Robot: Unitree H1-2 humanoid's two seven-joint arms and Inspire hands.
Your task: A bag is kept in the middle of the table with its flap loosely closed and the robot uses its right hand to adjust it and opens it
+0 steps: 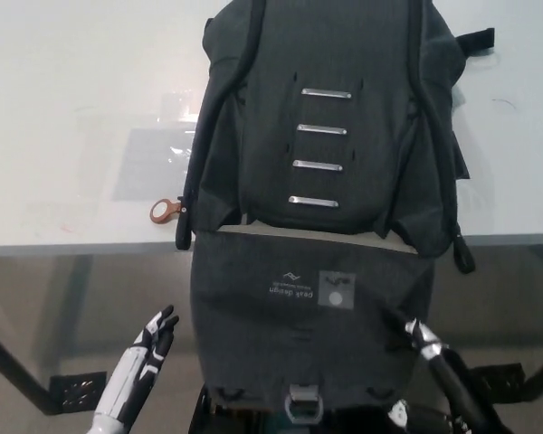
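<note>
The bag (330, 136) lies open, its flap (312, 334) hanging over the table (63, 117) edge nearside. The right hand (425, 348) at the flap's right corner (grip unclear) should let go. The left hand (149, 339) rests low, fingers spread.

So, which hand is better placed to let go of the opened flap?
Right. The black right hand is at the hanging flap's lower right edge, while the white left hand rests low, apart from the bag.

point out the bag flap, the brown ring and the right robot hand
bag flap (253, 339): head view, bare grey fabric left of the logo
brown ring (164, 211): head view, its rim
right robot hand (423, 341): head view, its fingers
</note>
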